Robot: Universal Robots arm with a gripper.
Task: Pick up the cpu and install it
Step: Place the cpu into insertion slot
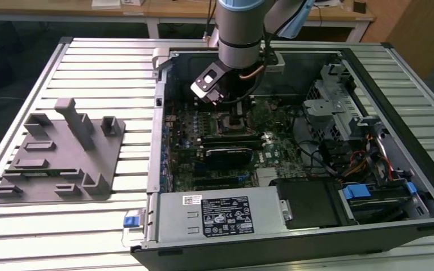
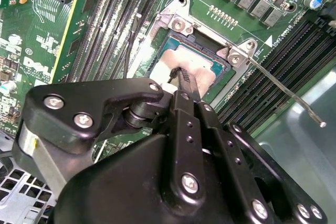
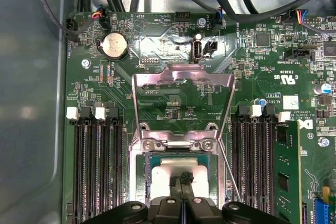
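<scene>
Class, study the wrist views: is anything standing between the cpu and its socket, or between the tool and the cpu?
Nothing visible does. The load plate is swung open, the lever stands aside, the cpu lies inside the socket, and the shut tool meets its top.

A slatted metal table [image 1: 89, 56] stands on a dark floor [image 1: 29, 34], with a pale wooden desk [image 1: 187, 8] on white legs behind it and a brown wooden panel [image 1: 420, 34] at the exterior view's right.
</scene>
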